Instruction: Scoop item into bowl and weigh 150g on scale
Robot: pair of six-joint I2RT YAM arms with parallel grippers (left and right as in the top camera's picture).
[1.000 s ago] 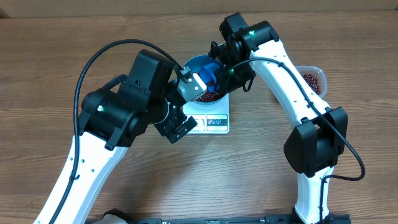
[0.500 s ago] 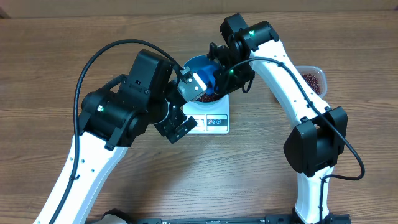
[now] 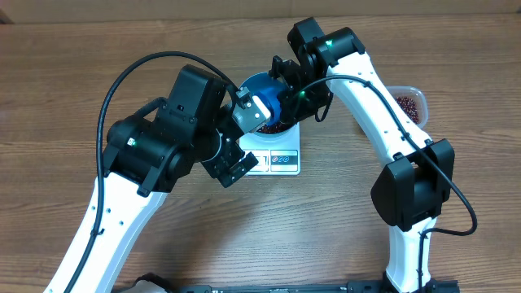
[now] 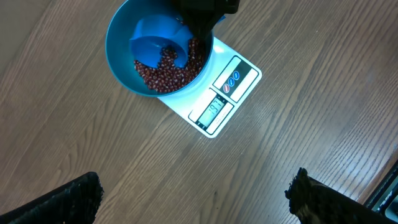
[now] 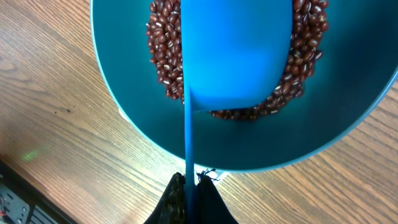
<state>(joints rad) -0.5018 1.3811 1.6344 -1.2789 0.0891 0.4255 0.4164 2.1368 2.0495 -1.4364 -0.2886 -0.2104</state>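
Observation:
The blue bowl stands on the white scale, with a layer of red-brown beans in its bottom. My right gripper is shut on the thin handle of a small blue scoop. The scoop's cup hangs inside the bowl, just over the beans. My left gripper is open and holds nothing. It hovers at the left side of the scale, and one of its fingers overlaps the bowl in the overhead view.
A clear plastic tub holding more beans sits at the right, behind the right arm. The scale's display and buttons face the front. Black cables loop over both arms.
The scoop has shifted very slightly inside the bowl. The left arm has not moved.

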